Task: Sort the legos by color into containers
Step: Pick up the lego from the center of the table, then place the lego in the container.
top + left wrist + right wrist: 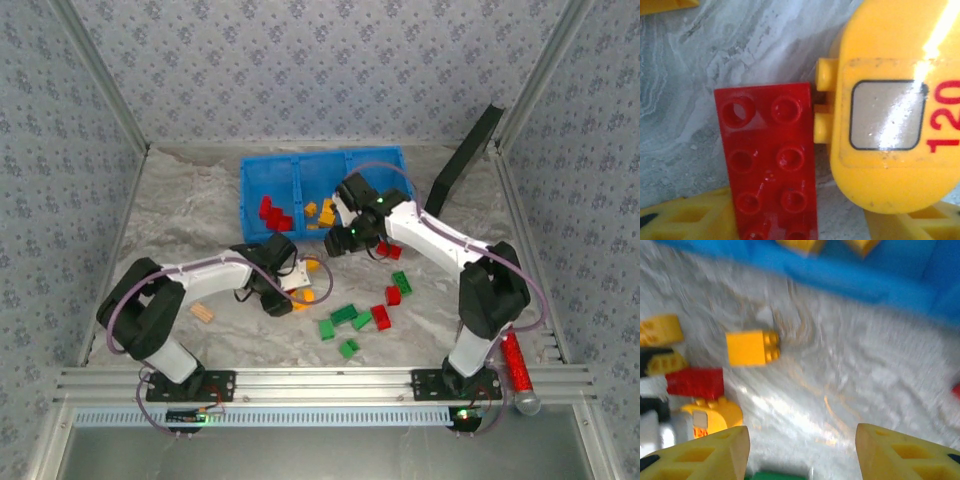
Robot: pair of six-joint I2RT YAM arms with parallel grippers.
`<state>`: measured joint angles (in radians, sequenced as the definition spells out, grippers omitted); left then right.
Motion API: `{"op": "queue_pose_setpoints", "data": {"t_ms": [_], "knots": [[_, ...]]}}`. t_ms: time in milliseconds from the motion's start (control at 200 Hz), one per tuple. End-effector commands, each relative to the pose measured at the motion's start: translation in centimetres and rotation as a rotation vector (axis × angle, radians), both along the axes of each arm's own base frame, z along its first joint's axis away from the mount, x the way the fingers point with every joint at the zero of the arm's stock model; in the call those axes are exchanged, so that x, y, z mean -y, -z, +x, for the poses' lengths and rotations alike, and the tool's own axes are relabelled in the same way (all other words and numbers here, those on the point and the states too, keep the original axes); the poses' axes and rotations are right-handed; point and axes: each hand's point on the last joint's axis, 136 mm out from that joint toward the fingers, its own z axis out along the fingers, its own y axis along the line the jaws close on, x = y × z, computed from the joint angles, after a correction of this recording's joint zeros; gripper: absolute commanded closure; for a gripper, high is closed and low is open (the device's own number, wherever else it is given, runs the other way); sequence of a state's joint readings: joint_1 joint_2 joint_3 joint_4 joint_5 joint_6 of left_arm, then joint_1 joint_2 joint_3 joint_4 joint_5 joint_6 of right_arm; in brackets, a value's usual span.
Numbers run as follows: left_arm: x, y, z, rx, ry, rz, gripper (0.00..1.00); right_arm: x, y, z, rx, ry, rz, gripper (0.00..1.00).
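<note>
While the left gripper (800, 222) reaches low, jaws apart around a red lego (767, 160) on the table (740, 45), the right gripper (802, 440) hovers empty, jaws parted, near the blue bin (320, 157).

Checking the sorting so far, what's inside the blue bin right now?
Red bricks sit in the left section of the bin, yellow bricks in the middle. The right arm covers part of the right section.
</note>
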<state>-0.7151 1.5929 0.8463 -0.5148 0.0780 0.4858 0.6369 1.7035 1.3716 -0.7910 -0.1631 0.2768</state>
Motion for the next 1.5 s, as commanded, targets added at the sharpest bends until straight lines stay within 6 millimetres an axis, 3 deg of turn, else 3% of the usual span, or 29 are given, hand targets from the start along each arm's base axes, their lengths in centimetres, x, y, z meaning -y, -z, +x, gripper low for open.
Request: {"op": "queue_pose_setpoints", "data": {"t_ms": [0, 205, 340, 525, 750, 920, 1104, 1204, 1279, 1494], "knots": [[0.6, 1.5, 1.8, -0.001, -0.055, 0.003, 0.50, 0.4, -0.3, -2.9, -0.082, 0.040, 0.027, 0.41], [0.5, 2.2, 1.4, -0.031, -0.070, 0.019, 0.70, 1.4, 0.3, -6.9, -0.149, 0.053, 0.021, 0.40], [0.6, 2.0, 1.7, -0.031, -0.083, 0.021, 0.74, 2.5, 0.9, -9.3, -0.171, -0.009, -0.002, 0.38], [0.5, 0.4, 2.2, -0.017, -0.117, 0.016, 0.83, 2.1, -0.5, -10.6, 0.022, -0.319, -0.009, 0.34], [-0.3, -4.1, 4.2, 0.021, -0.213, -0.025, 0.85, 0.2, -2.5, -11.9, 0.301, -0.709, -0.050, 0.26], [-1.6, -8.7, 8.6, 0.124, -0.344, -0.118, 0.87, -0.8, -1.3, -14.5, 0.416, -0.979, -0.105, 0.22], [-1.8, -13.2, 13.4, 0.213, -0.463, -0.225, 0.87, -1.3, 0.6, -15.3, 0.405, -1.137, -0.162, 0.23], [-1.9, -14.6, 16.2, 0.243, -0.542, -0.275, 0.87, -1.0, 1.6, -15.3, 0.393, -1.184, -0.186, 0.22], [-2.0, -14.5, 18.2, 0.244, -0.601, -0.282, 0.88, -0.8, 2.4, -15.0, 0.401, -1.231, -0.225, 0.23], [-2.4, -11.4, 22.3, 0.191, -0.738, -0.160, 0.88, -1.4, 3.5, -13.7, 0.429, -1.299, -0.250, 0.23]]}}
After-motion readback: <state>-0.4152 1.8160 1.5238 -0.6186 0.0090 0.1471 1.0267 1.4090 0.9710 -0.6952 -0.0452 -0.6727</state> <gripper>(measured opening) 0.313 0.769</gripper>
